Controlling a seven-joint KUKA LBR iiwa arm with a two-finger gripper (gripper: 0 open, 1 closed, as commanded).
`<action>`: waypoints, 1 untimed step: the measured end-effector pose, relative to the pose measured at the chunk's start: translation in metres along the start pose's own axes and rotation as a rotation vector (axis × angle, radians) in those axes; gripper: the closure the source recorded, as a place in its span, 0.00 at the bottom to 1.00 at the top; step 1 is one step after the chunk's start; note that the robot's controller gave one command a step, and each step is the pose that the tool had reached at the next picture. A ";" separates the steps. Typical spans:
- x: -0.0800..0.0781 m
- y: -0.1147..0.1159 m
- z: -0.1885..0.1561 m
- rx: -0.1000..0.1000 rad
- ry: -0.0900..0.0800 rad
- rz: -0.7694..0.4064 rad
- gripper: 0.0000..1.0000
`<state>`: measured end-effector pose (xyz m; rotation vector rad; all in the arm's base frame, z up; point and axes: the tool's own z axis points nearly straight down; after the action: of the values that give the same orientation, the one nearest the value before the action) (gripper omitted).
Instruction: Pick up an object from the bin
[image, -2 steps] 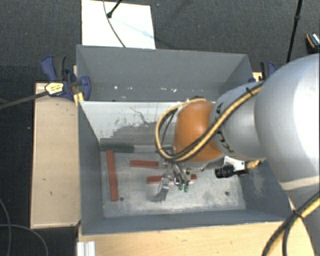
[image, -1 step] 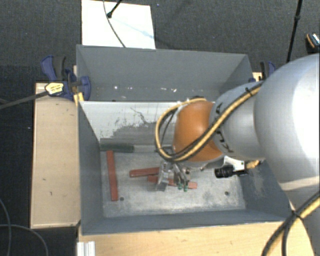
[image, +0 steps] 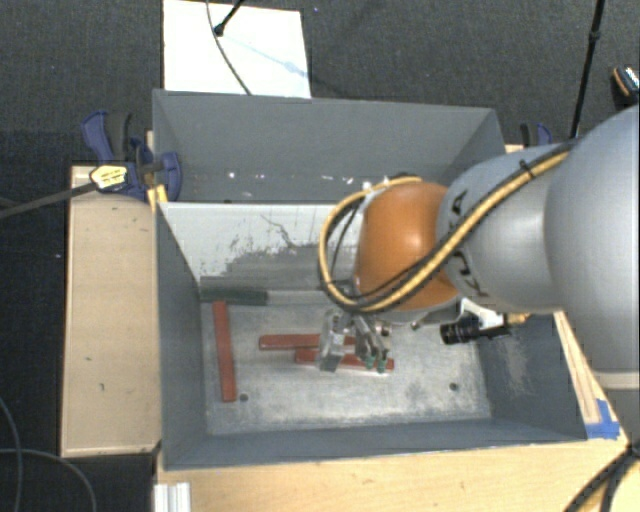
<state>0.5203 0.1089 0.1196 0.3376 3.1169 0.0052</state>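
End effector (image: 352, 355) low at grey bin (image: 330, 150) floor centre, over right end of flat red bar (image: 288, 343), slim, lying crosswise. Cannot tell opening or hold. Longer red strip (image: 225, 352) left, apart.

Gripper (image: 352, 352) down low, masking where the red-brown sticks (image: 288, 343) end, while the grey arm (image: 400, 245) blots out the far right corner of the bin (image: 300, 150).

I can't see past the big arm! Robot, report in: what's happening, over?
Gripper low in the bin, over small red sticks mid-floor. Long red stick and grey bar lie apart, at the view's left. Big arm blocking the view at right.
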 end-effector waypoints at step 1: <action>0.001 -0.001 0.003 0.002 0.004 0.004 0.00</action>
<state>0.5194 0.1084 0.1169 0.3436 3.1207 0.0031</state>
